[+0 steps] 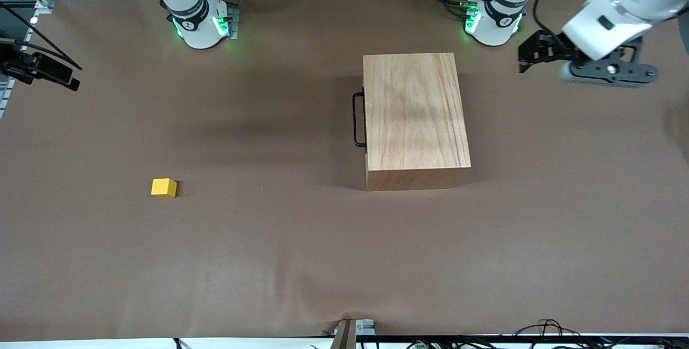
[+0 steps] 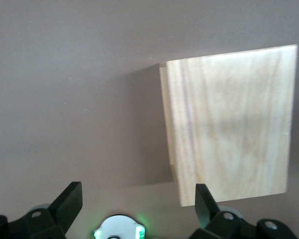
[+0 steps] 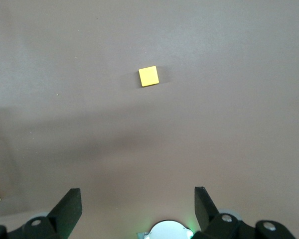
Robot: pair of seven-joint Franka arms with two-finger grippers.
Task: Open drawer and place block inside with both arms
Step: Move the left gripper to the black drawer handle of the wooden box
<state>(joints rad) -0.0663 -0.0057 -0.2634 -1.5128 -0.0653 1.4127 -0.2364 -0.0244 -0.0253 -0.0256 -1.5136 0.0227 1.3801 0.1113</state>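
Note:
The wooden box (image 1: 414,123) stands on the brown table toward the left arm's end. Its drawer is shut, and only the black bar handle (image 1: 357,120) shows, facing the right arm's end. The box also shows in the left wrist view (image 2: 234,129). The yellow block (image 1: 163,187) lies alone on the table toward the right arm's end, nearer the front camera than the box. It also shows in the right wrist view (image 3: 148,76). My left gripper (image 1: 526,58) (image 2: 137,199) is open and empty, up in the air beside the box. My right gripper (image 1: 72,77) (image 3: 138,201) is open and empty, up over the table's end.
The two green-lit arm bases (image 1: 202,23) (image 1: 492,20) stand along the table edge farthest from the front camera, with cables and frames past them. More cables (image 1: 543,330) lie off the table's nearest edge. A wrinkle (image 1: 301,284) runs through the brown cover.

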